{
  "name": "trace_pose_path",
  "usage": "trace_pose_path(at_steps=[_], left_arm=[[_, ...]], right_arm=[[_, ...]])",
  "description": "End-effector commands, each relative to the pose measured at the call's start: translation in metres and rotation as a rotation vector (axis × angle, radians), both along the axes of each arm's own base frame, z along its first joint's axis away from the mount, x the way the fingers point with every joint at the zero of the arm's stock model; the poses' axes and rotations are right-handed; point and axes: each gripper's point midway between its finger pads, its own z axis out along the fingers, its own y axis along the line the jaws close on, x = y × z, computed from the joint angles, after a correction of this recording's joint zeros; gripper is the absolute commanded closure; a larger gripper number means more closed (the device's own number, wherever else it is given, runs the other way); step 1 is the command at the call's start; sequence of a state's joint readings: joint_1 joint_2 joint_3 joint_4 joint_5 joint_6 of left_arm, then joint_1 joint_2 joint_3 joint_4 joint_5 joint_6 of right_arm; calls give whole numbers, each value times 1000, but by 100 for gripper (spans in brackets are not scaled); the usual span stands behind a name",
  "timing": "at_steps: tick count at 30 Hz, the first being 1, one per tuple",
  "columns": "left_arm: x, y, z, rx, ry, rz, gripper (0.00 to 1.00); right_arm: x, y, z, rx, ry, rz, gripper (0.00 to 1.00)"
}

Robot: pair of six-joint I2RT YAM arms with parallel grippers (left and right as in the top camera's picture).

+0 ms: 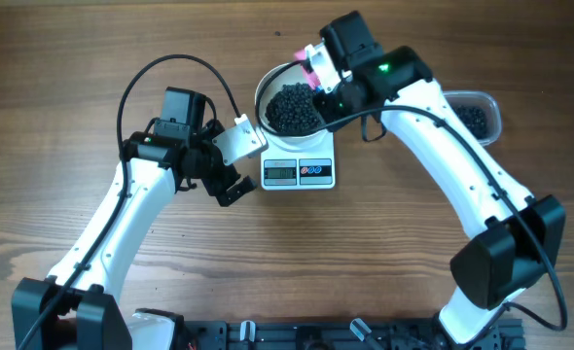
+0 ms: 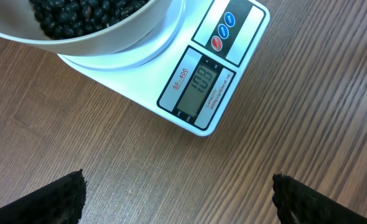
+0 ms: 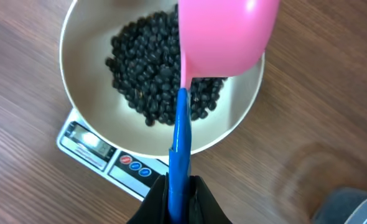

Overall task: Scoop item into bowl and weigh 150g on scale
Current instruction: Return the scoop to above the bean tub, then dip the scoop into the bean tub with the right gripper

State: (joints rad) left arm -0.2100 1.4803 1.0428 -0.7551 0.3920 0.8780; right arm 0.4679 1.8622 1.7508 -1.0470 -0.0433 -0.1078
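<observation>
A white bowl (image 1: 268,86) holding a heap of black beans (image 1: 292,109) stands on the white scale (image 1: 299,172). My right gripper (image 1: 343,89) is shut on the blue handle (image 3: 180,143) of a pink scoop (image 3: 227,37). The scoop is tipped over the bowl's right side (image 3: 246,106), above the beans (image 3: 152,68). My left gripper (image 1: 236,163) hangs open just left of the scale with nothing between its fingers (image 2: 71,196). In the left wrist view the scale's lit display (image 2: 199,84) appears to read 108, and the bowl (image 2: 109,37) shows at the top.
A clear plastic tub (image 1: 477,117) with more black beans sits at the right, behind my right arm. Its grey corner (image 3: 357,208) shows in the right wrist view. Bare wooden tabletop (image 1: 297,253) lies in front of the scale.
</observation>
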Motion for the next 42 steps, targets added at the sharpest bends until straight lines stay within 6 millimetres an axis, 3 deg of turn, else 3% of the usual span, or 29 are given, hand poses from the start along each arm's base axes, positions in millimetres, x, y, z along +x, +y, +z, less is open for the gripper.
trace_pose_path(at_steps=[1,3,7,12,17,22,32,37,42], left_arm=[[1,-3,1,-18,-1,-15,0],[1,-3,1,-18,-1,-15,0],[1,-3,1,-18,-1,-15,0],[1,-3,1,-18,-1,-15,0],[1,-3,1,-18,-1,-15,0],[1,-3,1,-18,-1,-15,0],[1,-3,1,-18,-1,-15,0],[1,-3,1,-18,-1,-15,0],[1,-3,1,-18,-1,-15,0]], right_arm=[[15,-16,42,162,-29,-80,96],[18,-43,53,172,-37,-154,96],[7,-118,58,146,26,-327,96],[-18,-195,40,106,164,-509,96],[-38,-247,8,22,257,-623,96],[-47,-266,-30,-47,338,-653,96],[-53,-264,-86,-69,466,-602,96],[-52,-249,-106,4,529,-551,96],[-48,-222,-105,158,551,-473,96]])
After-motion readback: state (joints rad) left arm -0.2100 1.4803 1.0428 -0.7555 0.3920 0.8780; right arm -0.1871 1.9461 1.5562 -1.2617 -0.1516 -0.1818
